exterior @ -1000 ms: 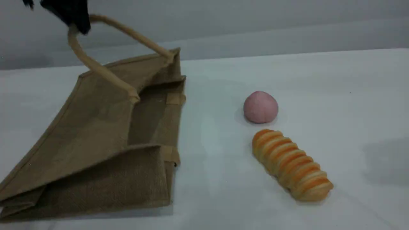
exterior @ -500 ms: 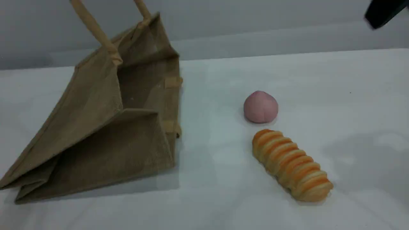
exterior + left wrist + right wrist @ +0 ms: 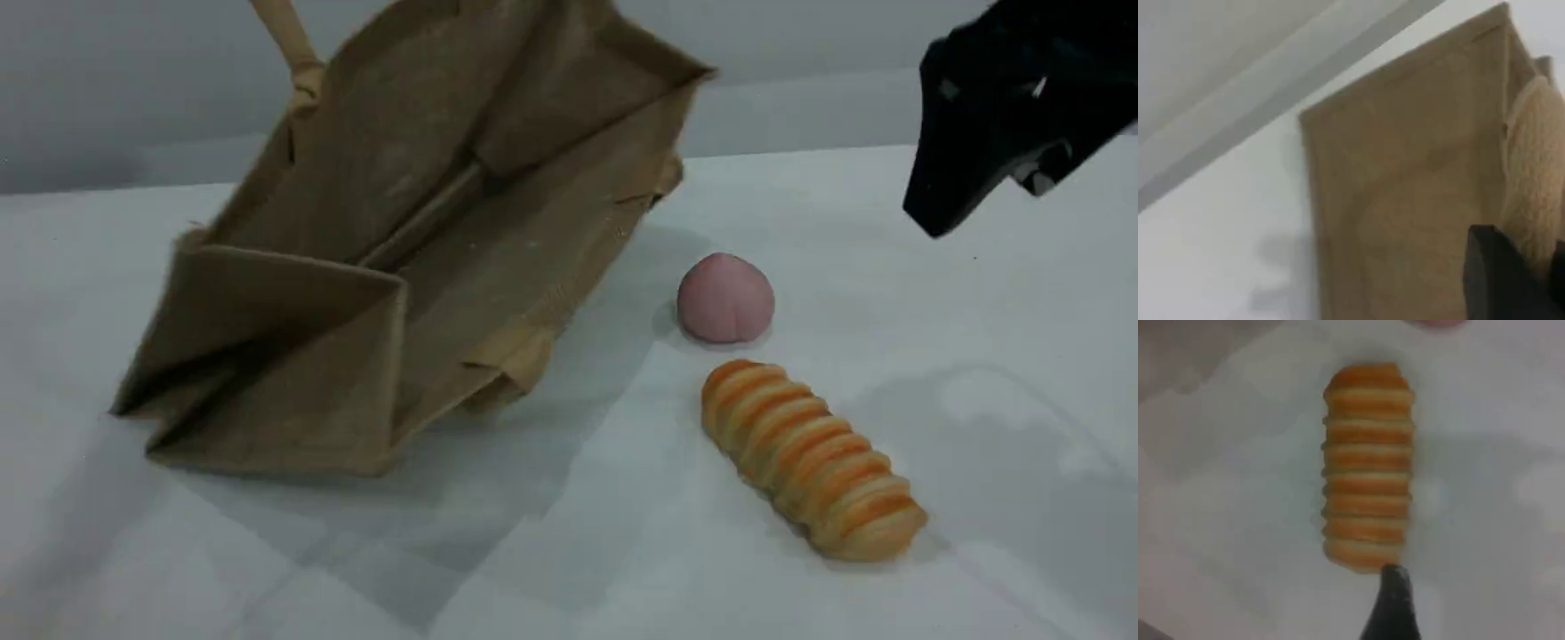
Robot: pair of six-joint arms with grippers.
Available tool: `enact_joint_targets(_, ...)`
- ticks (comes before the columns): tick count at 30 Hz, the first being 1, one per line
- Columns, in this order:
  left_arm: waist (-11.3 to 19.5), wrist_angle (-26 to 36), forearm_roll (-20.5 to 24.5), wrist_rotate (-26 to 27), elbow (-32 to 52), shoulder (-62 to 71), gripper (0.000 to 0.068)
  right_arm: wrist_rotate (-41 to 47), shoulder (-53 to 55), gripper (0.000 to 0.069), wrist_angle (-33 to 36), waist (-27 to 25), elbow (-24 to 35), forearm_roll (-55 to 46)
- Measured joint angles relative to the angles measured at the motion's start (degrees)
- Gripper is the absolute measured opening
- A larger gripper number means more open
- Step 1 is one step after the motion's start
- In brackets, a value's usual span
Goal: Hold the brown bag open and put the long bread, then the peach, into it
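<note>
bare white table point(image 3: 889, 222), grey wall point(image 3: 133, 89)

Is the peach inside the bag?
No, the peach sits on the table, right of the bag.

Bag point(image 3: 418, 222) mouth unobstructed; peach point(image 3: 725, 298) beside bread point(image 3: 811, 458).

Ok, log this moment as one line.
left gripper: shut on handle | brown bag: lifted, mouth open | right gripper: open, above long bread | peach: on table
</note>
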Motion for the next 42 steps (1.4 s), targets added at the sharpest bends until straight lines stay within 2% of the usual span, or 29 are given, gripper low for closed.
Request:
enact_joint_targets(3,0.0,0.0,-0.9,2.2,0.0,-0.4,0.0086,-1.2,2.0,0.0527,-0.1,0.4,0.0,1.3)
enact_joint_targets(13,0.0,-0.1,-1.1,2.2,0.0,-0.6,0.0086,-9.7,11.3,0.0527,-4.0,4.9,0.0,2.5)
enact_joint_targets(27,0.0,-0.1,-1.4,2.1,0.0,-0.6,0.0086,-9.4,22.6,0.0527,-11.2,6.3,-1.2,2.1)
enact_joint_targets(42,0.0,-0.1,-1.5,1.1,0.0,-0.5,0.0086,-8.6,29.6,0.0527,-9.4,6.3,-8.1,3.0)
